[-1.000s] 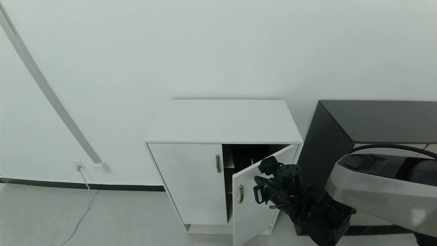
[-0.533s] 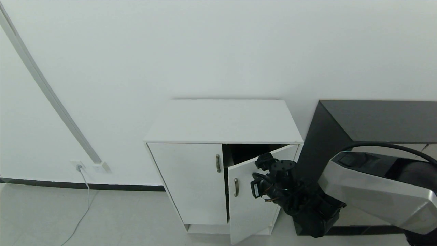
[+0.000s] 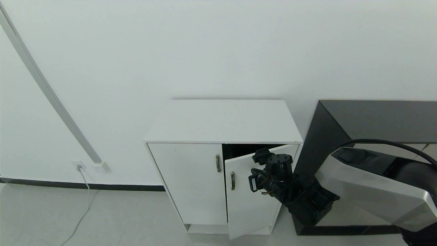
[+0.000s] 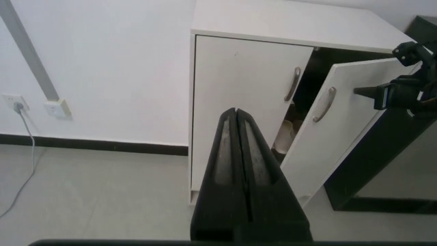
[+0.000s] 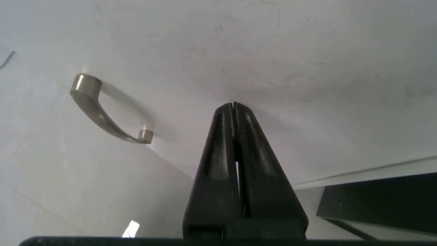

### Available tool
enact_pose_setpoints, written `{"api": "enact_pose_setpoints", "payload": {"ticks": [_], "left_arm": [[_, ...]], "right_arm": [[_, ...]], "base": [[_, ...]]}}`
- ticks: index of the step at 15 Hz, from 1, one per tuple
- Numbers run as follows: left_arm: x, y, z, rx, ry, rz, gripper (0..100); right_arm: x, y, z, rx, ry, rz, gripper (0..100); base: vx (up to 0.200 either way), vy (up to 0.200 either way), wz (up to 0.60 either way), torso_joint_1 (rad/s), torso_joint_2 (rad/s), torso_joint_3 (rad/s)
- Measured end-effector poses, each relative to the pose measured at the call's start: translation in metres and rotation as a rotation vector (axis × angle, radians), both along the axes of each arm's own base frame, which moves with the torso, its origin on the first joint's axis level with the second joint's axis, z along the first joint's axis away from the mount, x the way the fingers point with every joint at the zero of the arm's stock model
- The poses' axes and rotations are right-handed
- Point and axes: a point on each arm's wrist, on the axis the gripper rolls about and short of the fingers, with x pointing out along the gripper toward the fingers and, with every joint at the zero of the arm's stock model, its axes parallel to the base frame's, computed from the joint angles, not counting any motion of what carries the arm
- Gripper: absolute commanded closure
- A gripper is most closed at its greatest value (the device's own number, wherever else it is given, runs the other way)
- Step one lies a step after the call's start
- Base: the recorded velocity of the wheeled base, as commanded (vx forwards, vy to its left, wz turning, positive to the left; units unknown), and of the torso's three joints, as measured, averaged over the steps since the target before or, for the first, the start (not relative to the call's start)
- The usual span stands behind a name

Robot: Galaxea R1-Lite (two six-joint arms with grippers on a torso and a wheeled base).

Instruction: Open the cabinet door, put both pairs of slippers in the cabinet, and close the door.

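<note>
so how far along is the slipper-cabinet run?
Likely done: pale shapes sit inside the cabinet, too dim to confirm as slippers. In hand: the shut right gripper presses the right door on its outer face, and the gap has narrowed over the last second. Left: that door is ajar, so closing needs finishing. The left door is shut; the left gripper is shut, holding nothing.

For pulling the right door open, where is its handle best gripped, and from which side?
Grip the handle at its middle, where the upright curved bar stands off the right door. Come from the front, jaws closing sideways across the bar; its ends are fixed to the panel.
</note>
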Motion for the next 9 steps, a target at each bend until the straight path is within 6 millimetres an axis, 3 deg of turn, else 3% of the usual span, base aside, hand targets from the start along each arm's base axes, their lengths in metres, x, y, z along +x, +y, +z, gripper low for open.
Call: {"api": "enact_pose_setpoints", "payload": {"ticks": [9], "left_arm": [[0.0, 0.0, 0.0, 0.0, 0.0, -0.001, 100]], "right_arm": [[0.015, 0.007, 0.005, 0.013, -0.021, -0.008, 100]], "base": [[0.0, 0.0, 0.0, 0.0, 0.0, 0.0]]}}
